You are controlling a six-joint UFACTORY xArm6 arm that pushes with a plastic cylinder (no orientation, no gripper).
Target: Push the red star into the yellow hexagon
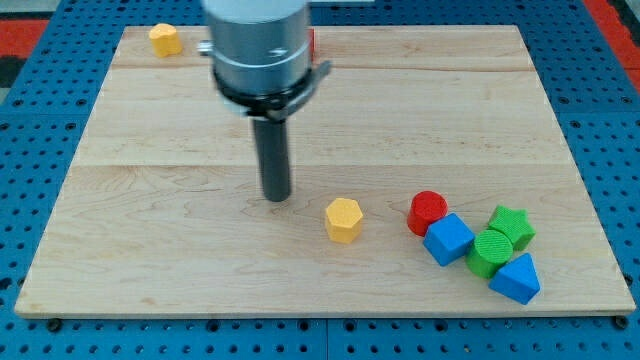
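My tip (pixel 277 197) stands upright, left of the yellow hexagon (pixel 343 219); red star perhaps hidden.

Views: one only, so no part of the scene is shared with a second view.
Position: above the board's (pixel 420 120) near edge, at the view's bottom.
Facing: forward and down across the board, whose side edges draw together toward the view's top.
Nearness: close; the board nearly fills the frame, with blue pegboard (pixel 600 60) around it.
Cropping: the arm housing (pixel 258 45) is cut by the view's top.
My tip (pixel 277 198): left of centre, in full sight.
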